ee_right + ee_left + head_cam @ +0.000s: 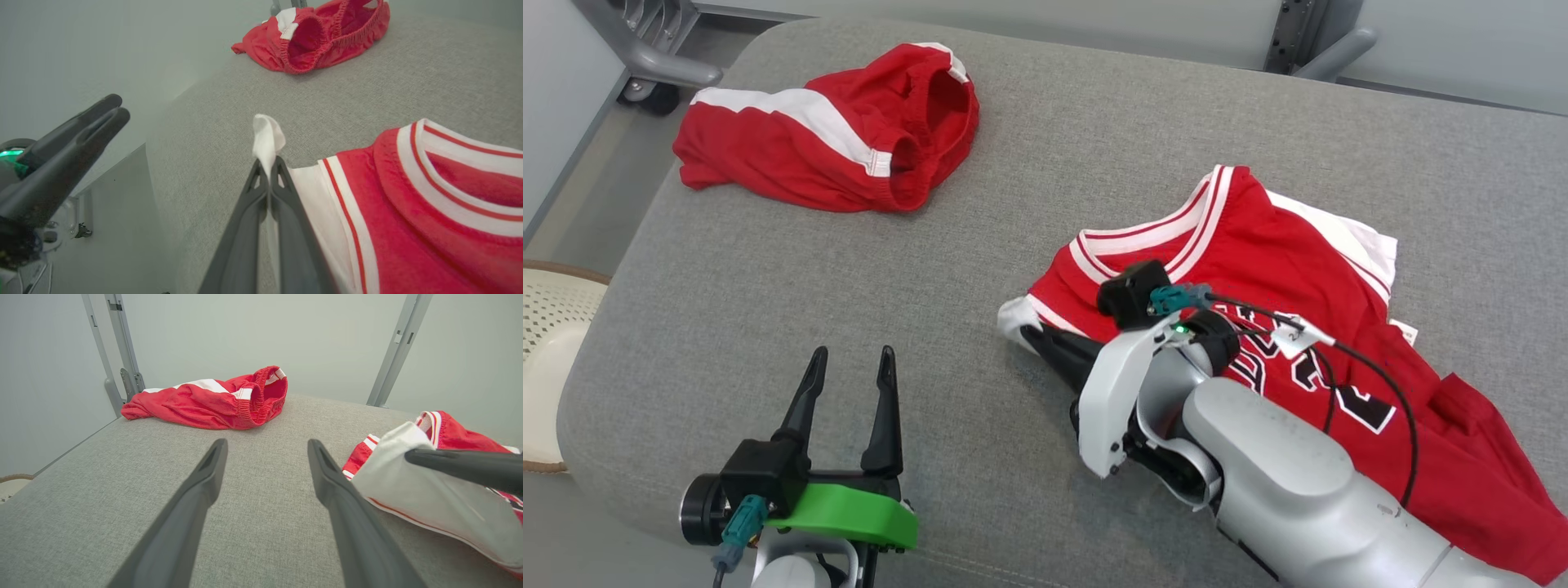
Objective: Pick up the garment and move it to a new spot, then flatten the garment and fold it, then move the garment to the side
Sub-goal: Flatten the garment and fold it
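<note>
Your right gripper [1029, 333] is clamped tight, fingers pressed together on a white corner of the jersey [1258, 245]. In the right wrist view a tuft of that white cloth stands up just past the fingertips [267, 163].

The rest of the jersey [408, 204] spreads behind and to the right of this gripper, lying rumpled on the grey padded table [1054, 163]. Its striped collar is just to the right of the fingers.

Your left gripper [853, 355] stands wide and holds nothing. It is off to the left of the right gripper and apart from it.

**Edges and room**
- Straight ahead of the left fingers [204, 486] the grey surface runs bare up to the red shorts [212, 404].
- The shorts [833, 147] lie well beyond both grippers, near the table's far left corner.
- The table's rounded left edge drops away to the left of the left gripper, with a cream perforated basket [547, 327] beyond it.
- From the right wrist, the same edge falls off to the left of the closed fingers.
- Grey metal frame posts [122, 355] rise behind the shorts.

**Hidden or unclear**
- The right forearm and its black cable [1380, 376] cover the middle of the jersey, so its black-and-white print cannot be read.
- The jersey's lower right runs out of the head view.
- How much cloth sits between the right fingers cannot be judged.
- The left gripper's base is cut off at the bottom of the head view.
- In the left wrist view one dark finger [470, 465] of the right gripper enters from the right, over the white cloth. Its mate is not distinguishable there.
</note>
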Controlling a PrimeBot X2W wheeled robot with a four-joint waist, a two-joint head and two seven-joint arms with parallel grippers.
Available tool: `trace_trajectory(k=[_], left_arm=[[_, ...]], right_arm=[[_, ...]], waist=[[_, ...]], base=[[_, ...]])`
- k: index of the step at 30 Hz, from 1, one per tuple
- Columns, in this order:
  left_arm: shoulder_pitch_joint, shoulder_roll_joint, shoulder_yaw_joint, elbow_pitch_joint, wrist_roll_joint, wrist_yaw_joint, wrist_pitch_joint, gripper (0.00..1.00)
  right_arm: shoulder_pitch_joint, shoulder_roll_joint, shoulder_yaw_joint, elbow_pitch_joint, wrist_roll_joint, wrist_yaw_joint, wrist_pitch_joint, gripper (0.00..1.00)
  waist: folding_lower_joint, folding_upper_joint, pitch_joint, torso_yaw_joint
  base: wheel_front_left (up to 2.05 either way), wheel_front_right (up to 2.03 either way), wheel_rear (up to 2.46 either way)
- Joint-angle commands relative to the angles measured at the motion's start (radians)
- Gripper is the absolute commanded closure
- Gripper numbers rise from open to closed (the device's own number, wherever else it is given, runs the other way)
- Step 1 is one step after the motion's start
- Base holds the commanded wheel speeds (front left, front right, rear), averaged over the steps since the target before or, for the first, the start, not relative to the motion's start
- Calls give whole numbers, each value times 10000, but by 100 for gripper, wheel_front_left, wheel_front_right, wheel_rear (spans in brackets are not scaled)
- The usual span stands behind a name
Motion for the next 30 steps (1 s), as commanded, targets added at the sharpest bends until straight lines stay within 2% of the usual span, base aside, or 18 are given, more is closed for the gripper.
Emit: trace_trajectory(k=[1,3,4,5,6,10,15,18,21,23,30], left_arm=[[105,8,16,-10,-28,26,-5,0],[104,8,3,-39,-75,65,-5,0],[108,8,4,-46,-78,72,-5,0],[113,8,16,-54,-84,92,-5,0],[122,8,34,-59,-92,108,-5,0],[171,8,88,-37,-91,94,-5,0],[246,8,206,-33,-12,81,-5,0],[329,8,271,-57,43,54,-5,0],[438,10,319,-70,61,64,-6,0],[459,10,326,-78,62,76,-5,0],[646,10,433,-137,68,98,-4,0]], right_arm=[[176,27,141,96,88,0,-77,100],[352,122,722,301,250,0,-175,100],[421,147,890,318,371,0,-199,86],[452,165,1040,327,483,0,-254,34],[457,175,1177,339,566,0,-328,0],[509,168,1461,173,870,0,-775,0],[384,-325,1121,-82,881,-1,-1563,0],[317,-793,610,-76,645,0,-1855,0],[465,-1578,-234,93,285,0,-1757,0],[540,-1781,-451,141,172,-1,-1731,0],[1439,-2847,-1981,16,-488,0,-1089,0]], waist=[[0,22,18,36],[0,22,50,50],[0,22,55,38],[0,22,58,20],[0,22,55,-9],[0,22,-28,-222],[0,22,-269,-662],[0,22,-448,-965],[0,22,-682,-1284],[0,22,-735,-1347],[0,22,-936,-1645]], base=[[0,0,0],[0,0,0],[0,0,0],[0,0,0],[0,0,0],[0,0,0],[0,0,0],[0,0,0],[0,0,0],[0,0,0],[0,0,0]])
